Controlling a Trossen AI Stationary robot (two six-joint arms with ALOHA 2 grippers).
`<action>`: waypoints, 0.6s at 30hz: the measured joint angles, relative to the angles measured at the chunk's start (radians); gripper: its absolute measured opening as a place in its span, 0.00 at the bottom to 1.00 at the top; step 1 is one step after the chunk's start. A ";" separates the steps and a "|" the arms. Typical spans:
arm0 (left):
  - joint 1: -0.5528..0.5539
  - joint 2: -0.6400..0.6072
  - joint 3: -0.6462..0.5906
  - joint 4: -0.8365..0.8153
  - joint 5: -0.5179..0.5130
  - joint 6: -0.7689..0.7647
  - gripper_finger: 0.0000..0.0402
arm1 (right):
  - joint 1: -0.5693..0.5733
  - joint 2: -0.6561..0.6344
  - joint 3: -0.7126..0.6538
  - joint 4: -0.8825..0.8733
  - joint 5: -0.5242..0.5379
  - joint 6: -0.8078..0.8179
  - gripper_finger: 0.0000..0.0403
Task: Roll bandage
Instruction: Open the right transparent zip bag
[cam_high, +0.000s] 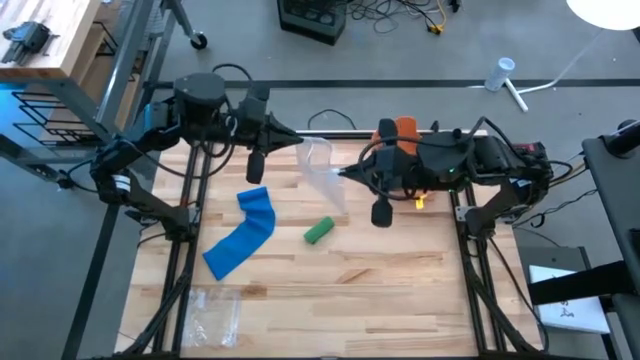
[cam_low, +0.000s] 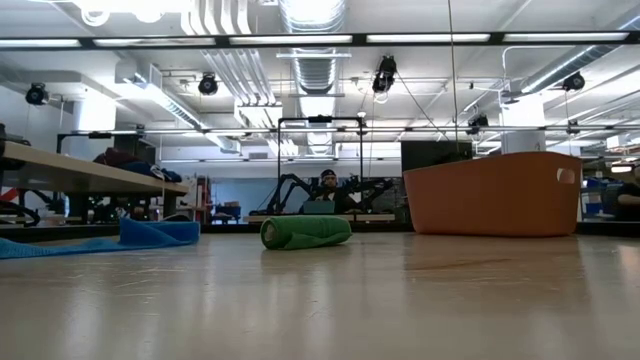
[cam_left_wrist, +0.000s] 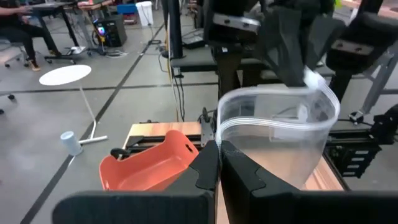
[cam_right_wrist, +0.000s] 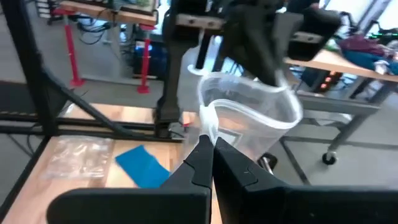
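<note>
1. Both arms are raised at the far end of the worktop (cam_high: 350, 280), each pinching a rim of one clear plastic bag (cam_high: 320, 165) so that it hangs open-mouthed between them, presumably as a pouch to receive something.
2. The left tool (cam_high: 298, 141) is fully closed on the bag's left rim; in its wrist view the two dark fingers (cam_left_wrist: 208, 165) meet on the zip edge of the bag (cam_left_wrist: 273, 143).
3. The right tool (cam_high: 345, 173) is likewise clamped tight on the opposite rim, its fingertips (cam_right_wrist: 202, 152) pressed together on the plastic.
4. The arms reach in toward each other, forearms roughly level, tools pointing inward above the wood.
5. The blue bandage (cam_high: 243, 235) lies unrolled and slack on the worktop's left-centre, well apart from both tools, so the rolling looks not yet done for it.
6. A green rolled bandage (cam_high: 319, 231) rests just right of it, already wound.
7. An orange bin (cam_low: 490, 195) stands at the far right, and an empty clear bag (cam_high: 210, 310) lies near left.
</note>
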 joint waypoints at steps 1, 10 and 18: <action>0.000 0.000 0.000 0.005 0.000 -0.003 0.00 | 0.000 0.000 0.000 -0.001 -0.004 -0.008 0.00; 0.000 -0.002 0.001 0.006 0.071 0.019 0.00 | -0.013 -0.001 0.000 -0.046 0.175 0.028 0.00; -0.001 -0.002 -0.004 0.005 0.142 0.035 0.00 | -0.036 -0.001 0.000 -0.058 0.254 0.037 0.00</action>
